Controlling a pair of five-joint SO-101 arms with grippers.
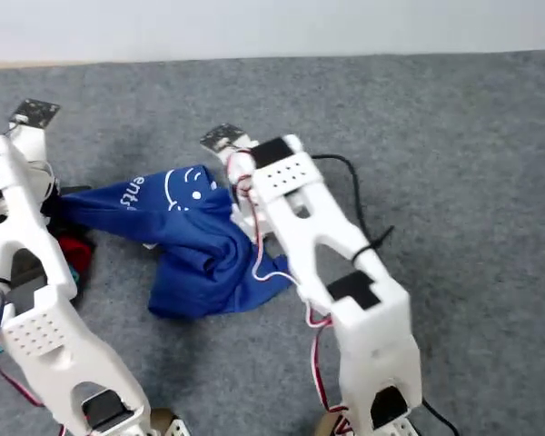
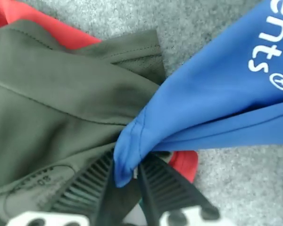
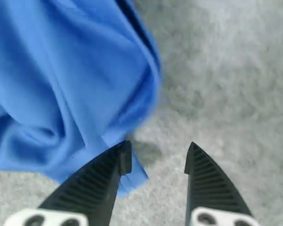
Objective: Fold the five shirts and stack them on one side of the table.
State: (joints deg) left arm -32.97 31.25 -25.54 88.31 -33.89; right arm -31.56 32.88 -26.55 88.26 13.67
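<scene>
The left gripper point(image 2: 127, 175) is pinching a corner of the blue shirt point(image 2: 217, 103) (over an olive shirt point(image 2: 52, 103)). The right gripper point(image 3: 158, 150) is hovering half open at the cloth's 3 o'clock, and probably needs the opposite corner before tensioning flat.

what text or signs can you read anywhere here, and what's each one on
White lettering on the blue shirt: only a word's tail shows, the rest hidden; no whole word reads.
White line drawing on the same shirt: a sign, no letters.
Small print on the dark olive shirt: too small to read.
</scene>
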